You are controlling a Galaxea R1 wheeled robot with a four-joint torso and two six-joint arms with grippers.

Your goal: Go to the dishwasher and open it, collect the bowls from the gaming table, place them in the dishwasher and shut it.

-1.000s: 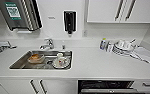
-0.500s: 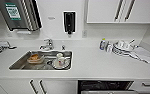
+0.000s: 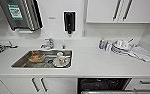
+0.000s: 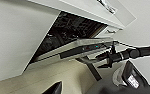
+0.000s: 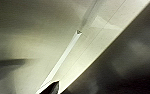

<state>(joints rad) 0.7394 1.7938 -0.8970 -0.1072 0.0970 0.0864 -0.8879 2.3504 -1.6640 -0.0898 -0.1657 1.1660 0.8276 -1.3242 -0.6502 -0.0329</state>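
The dishwasher [image 3: 103,84] sits under the white counter, its door tilted partly open over a dark interior. In the left wrist view the steel door [image 4: 76,48] leans out below the wire racks [image 4: 71,27]. My right arm [image 4: 133,53] reaches in, and the right gripper [image 4: 106,57] is at the door's upper edge. The right wrist view looks close along the steel front and its long bar handle [image 5: 66,56]. One dark tip of the left gripper [image 4: 53,88] hangs over the beige floor in front of the door. The bowls and the gaming table are out of view.
A steel sink [image 3: 18,63] holding dishes lies left of the dishwasher, behind it a faucet [image 3: 49,43]. A pile of crockery and a cloth [image 3: 126,46] sits on the counter at right. White cabinet doors [image 3: 38,85] flank the dishwasher. A black dispenser [image 3: 69,22] hangs on the wall.
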